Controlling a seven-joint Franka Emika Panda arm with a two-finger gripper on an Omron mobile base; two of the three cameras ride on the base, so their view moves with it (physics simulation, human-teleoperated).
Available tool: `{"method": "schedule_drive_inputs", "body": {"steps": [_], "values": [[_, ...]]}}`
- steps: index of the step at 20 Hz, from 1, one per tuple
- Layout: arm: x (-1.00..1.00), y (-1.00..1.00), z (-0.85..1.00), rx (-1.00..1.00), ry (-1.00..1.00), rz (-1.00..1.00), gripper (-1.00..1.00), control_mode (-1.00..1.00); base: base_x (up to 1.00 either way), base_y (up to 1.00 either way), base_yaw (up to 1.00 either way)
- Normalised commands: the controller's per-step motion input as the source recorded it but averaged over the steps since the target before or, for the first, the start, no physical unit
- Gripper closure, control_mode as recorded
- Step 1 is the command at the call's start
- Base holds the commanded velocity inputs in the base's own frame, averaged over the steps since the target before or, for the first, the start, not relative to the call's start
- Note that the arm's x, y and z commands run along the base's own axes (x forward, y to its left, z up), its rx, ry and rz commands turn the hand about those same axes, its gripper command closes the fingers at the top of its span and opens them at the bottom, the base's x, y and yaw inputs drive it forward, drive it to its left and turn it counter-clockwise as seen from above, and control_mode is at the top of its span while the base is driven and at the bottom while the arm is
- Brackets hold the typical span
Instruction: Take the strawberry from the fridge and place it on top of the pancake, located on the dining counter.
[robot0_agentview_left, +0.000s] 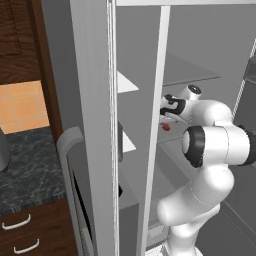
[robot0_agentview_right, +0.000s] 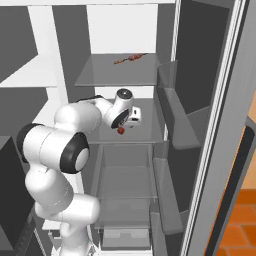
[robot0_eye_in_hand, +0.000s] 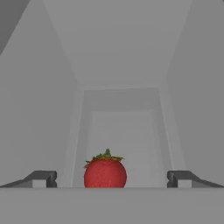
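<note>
The arm is reaching into the open fridge (robot0_agentview_right: 165, 100), and the pincer (robot0_eye_in_hand: 111, 179) is standing wide with nothing held, one finger at each side of the strawberry (robot0_eye_in_hand: 105, 171), low in the middle of the hand view; I'd say it is lining up to close. The berry is sitting on a middle shelf (robot0_agentview_right: 150, 131). It is in plain view below the wrist in both base views.

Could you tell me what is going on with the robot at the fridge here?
The arm is reaching into the open fridge for the strawberry, which sits on a middle shelf. The end effector is open, its fingers on either side of the berry and clear of it, so nothing is gripped yet. Another small item lies on the shelf above.
</note>
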Motion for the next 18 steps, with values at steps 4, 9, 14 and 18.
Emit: {"method": "schedule_drive_inputs", "body": {"steps": [4,9,14,18], "values": [[0.0,0.17,-0.12,0.0,0.11,0.0,-1.0,-1.0,0.0,0.0,0.0],[-0.01,0.0,-0.03,0.0,0.0,0.0,-1.0,-1.0,0.0,0.0,0.0],[0.0,0.0,-0.08,0.0,0.0,0.0,-1.0,-1.0,0.0,0.0,0.0],[0.0,0.0,-0.33,-0.02,0.02,0.0,-1.0,-1.0,0.0,0.0,0.0]]}}
